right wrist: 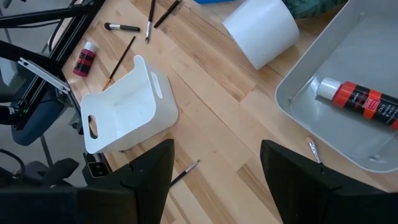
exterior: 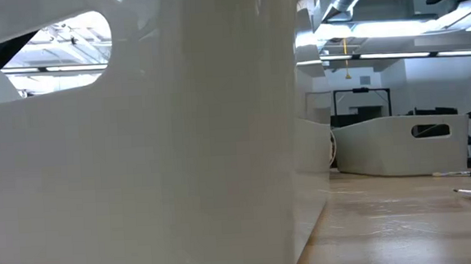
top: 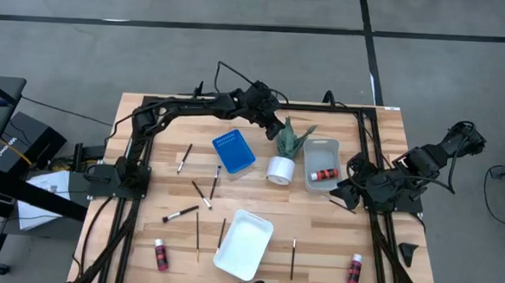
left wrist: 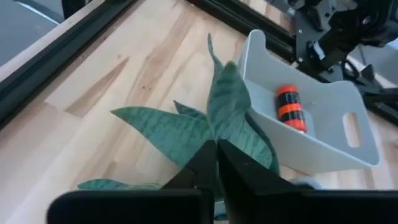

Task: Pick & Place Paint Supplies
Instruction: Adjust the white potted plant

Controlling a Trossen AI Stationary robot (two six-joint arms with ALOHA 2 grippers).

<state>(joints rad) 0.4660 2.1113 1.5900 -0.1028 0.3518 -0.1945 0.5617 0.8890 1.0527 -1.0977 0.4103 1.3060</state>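
My left gripper point(top: 279, 124) is shut at the leaves of the green plant point(left wrist: 186, 127), whose white pot point(top: 279, 170) lies on its side between the blue tray point(top: 234, 151) and the grey tray point(top: 320, 165). One red bottle point(right wrist: 360, 99) lies in the grey tray. My right gripper point(right wrist: 217, 180) is open and empty above the table, at the grey tray's near right corner. Two more red bottles point(top: 161, 255) point(top: 355, 270) lie near the front edge. Several thin brushes point(top: 201, 193) lie flat around the white tray point(top: 244, 243). My left gripper's shut fingertips point(left wrist: 216, 155) stand right in front of the plant's upright leaf point(left wrist: 230, 99), coming slantwise from the far side. I cannot tell whether they touch it or have a leaf between them.
The white tray's wall point(exterior: 137, 138) fills most of the low view, with the grey tray point(exterior: 400, 142) behind it. A thin metal tip point(right wrist: 314, 149) shows at the grey tray's rim beside my right finger. Black frame rails point(top: 365, 147) run along the table's sides.
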